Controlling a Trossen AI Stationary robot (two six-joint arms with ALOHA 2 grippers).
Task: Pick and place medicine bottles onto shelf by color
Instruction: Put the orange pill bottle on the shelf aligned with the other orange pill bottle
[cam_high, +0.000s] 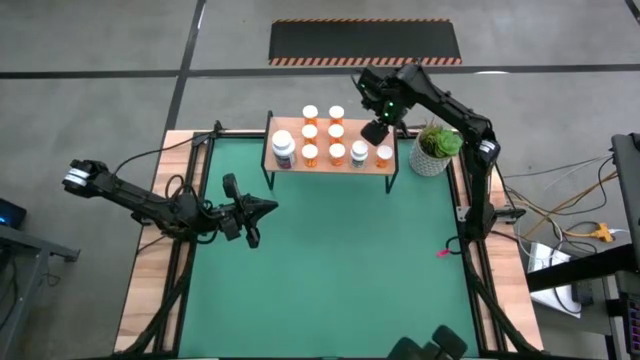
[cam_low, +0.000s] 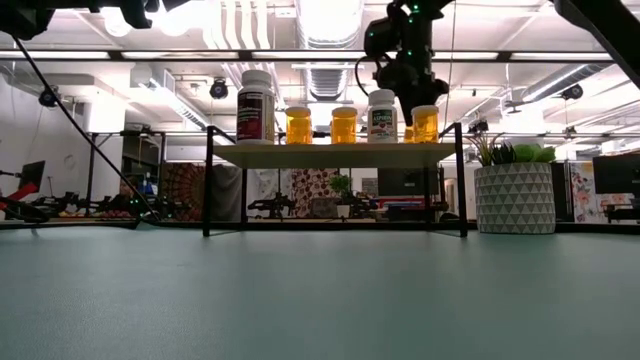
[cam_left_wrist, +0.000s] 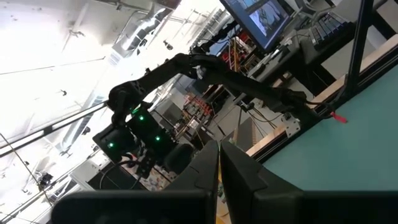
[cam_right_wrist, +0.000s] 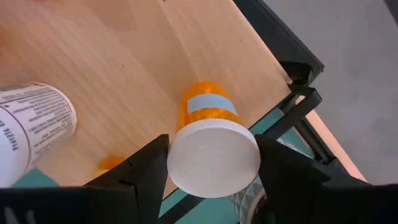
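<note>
Standing on the shelf (cam_high: 330, 165) near its right edge: an orange bottle (cam_right_wrist: 208, 124) with a white cap, right gripper (cam_right_wrist: 211, 165) fingers on both sides of the cap, spread apart. Resting over the green mat (cam_high: 330, 260) near its left edge: left gripper (cam_high: 262, 210), fingers shut together. Lined up beside: other medicine bottles (cam_high: 322, 142).

At least nine bottles (cam_low: 343, 125) on the shelf (cam_low: 335, 154), potted plant (cam_low: 514, 187) beside.

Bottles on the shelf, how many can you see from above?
9 bottles: a large one at the shelf's left end, six in two columns beside it, two at the right end. The right gripper may hide another.
</note>
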